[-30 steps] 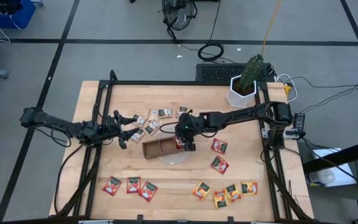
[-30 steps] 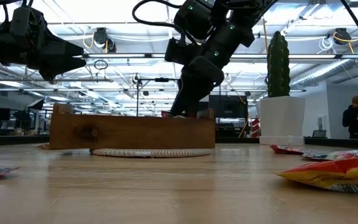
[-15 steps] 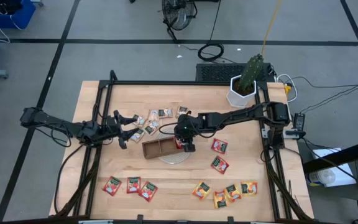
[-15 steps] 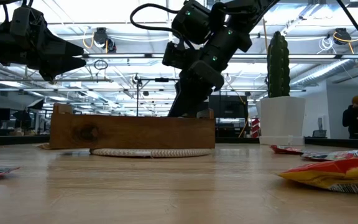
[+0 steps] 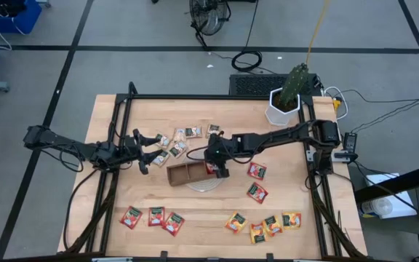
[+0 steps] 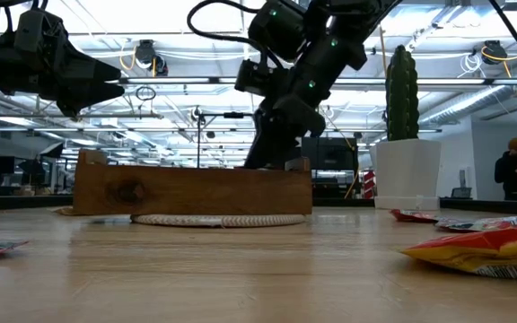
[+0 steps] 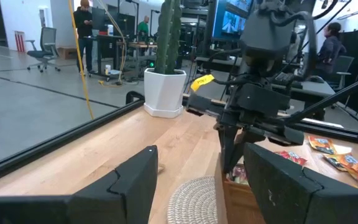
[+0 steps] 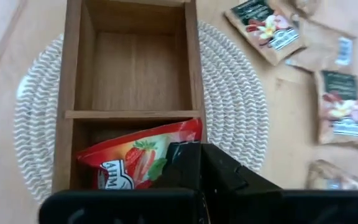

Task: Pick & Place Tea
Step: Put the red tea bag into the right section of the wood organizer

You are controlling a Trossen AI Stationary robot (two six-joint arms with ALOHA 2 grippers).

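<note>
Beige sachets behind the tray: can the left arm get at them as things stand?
Probably yes. The left gripper hangs open right beside the beige sachets, nothing between them. The right gripper is shut over the tray, at its end compartment with a red sachet, clear of that path.

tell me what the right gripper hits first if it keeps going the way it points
Probably the red sachet under the right gripper, then the floor of that end compartment of the wooden tray; depth is hard to judge.

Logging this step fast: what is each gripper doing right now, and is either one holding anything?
Left gripper: open, holding nothing, beside the beige sachets.
Right gripper: shut, its fingers on a red sachet in the end compartment of the wooden tray.
</note>
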